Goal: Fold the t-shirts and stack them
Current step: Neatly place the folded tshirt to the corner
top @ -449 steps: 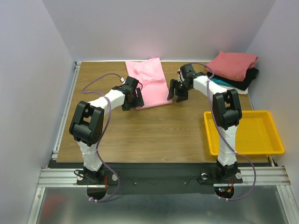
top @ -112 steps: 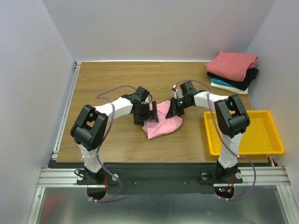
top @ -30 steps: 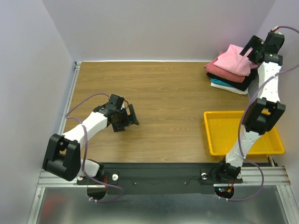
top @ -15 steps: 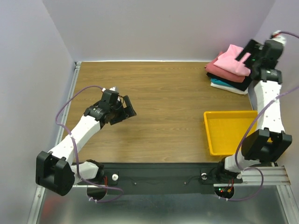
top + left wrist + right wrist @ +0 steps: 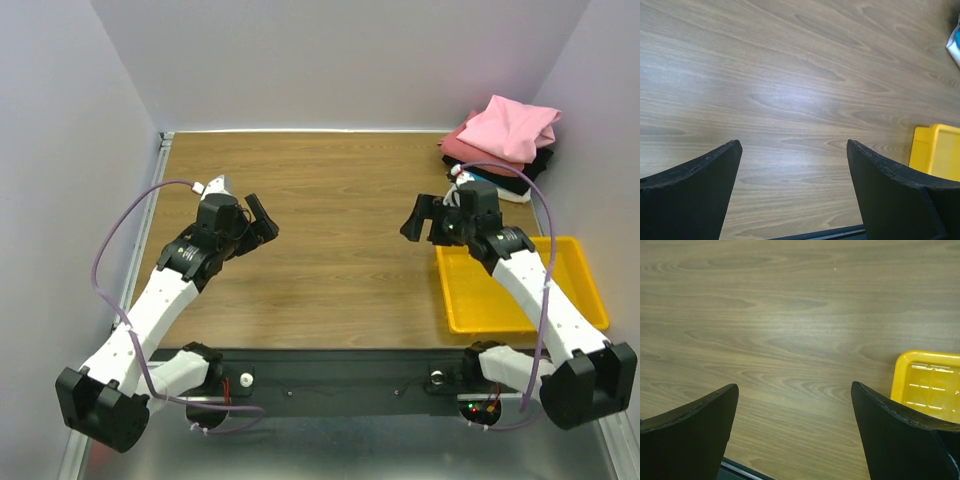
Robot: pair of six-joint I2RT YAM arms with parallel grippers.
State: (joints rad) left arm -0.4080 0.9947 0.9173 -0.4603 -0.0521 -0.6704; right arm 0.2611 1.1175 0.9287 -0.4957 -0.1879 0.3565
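Four layers countable in one stack of t-shirts [image 5: 492, 150]: one pink t-shirt [image 5: 512, 126], one dusty red t-shirt [image 5: 462, 149], one black t-shirt [image 5: 530, 172], plus a teal-white sliver; anything lower is hidden. One yellow tray [image 5: 585, 300], one worktop [image 5: 340, 190]. Two arms, left arm [image 5: 160, 300] and right arm [image 5: 535, 295], one end effector each: left end effector [image 5: 260, 222], right end effector [image 5: 420, 227].

The left arm [image 5: 160, 300] and right arm [image 5: 525, 280] look alike: white rounded shells joined by bulky black joint housings. A thin purple cable [image 5: 97, 268] loops along each. The left gripper [image 5: 262, 216] and right gripper [image 5: 424, 222] are black, and their fingers [image 5: 687, 197] are broad, matte, curved wedges. Small red and green lights [image 5: 478, 408] glow at the right base.
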